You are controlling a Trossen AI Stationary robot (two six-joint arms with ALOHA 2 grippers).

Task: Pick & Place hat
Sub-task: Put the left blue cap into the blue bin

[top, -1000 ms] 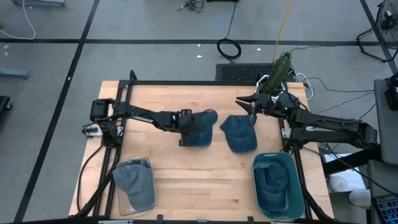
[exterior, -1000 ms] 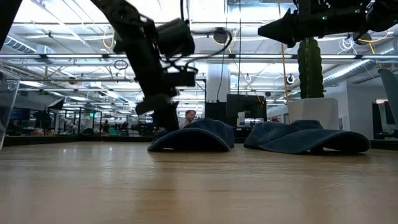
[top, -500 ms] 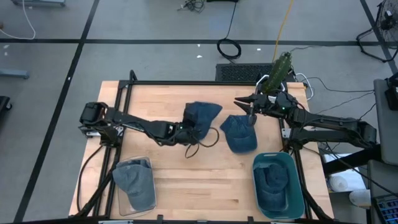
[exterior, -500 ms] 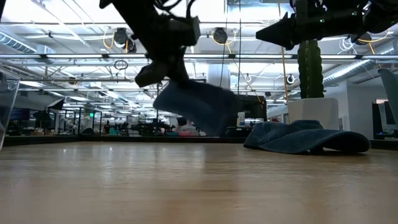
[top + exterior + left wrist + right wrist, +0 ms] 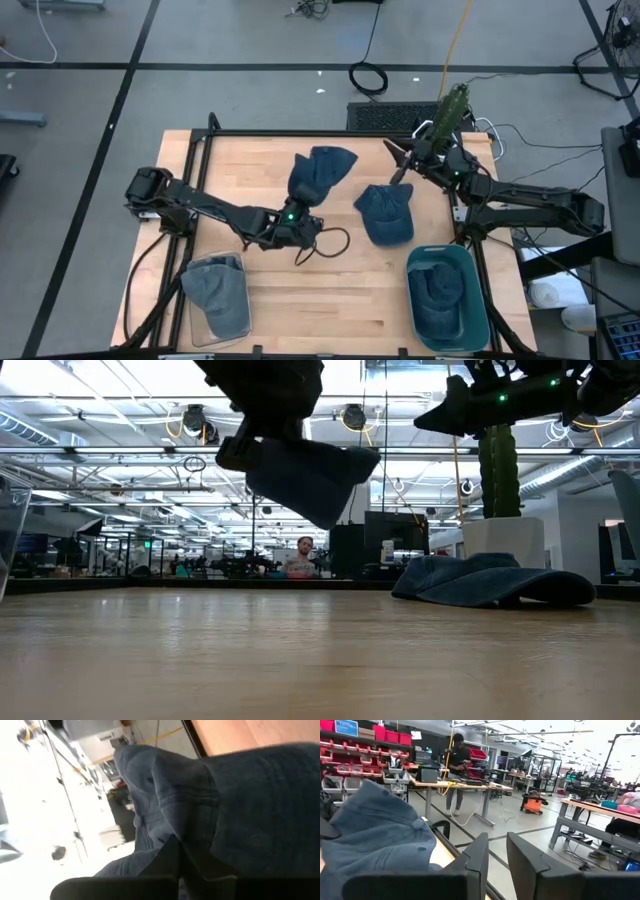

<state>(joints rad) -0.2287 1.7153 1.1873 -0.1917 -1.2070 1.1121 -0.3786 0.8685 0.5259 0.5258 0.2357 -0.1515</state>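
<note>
Left pincer (image 5: 297,208) is gripping the blue hat (image 5: 318,177), clamped tight on its near edge, holding it clear above the tabletop (image 5: 260,160). Hat's long axis is running away from the pincer toward the far edge. Right pincer (image 5: 397,163), fingers slightly apart, is hovering over a second hat (image 5: 387,213).

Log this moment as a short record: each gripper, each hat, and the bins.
left gripper: shut on held hat, lifted clear of the table
right gripper: raised at the table's far right, empty, fingers slightly apart
second hat: flat on the table, centre right
clear bin: near left corner, one hat inside
teal bin: near right corner, one hat inside
</note>
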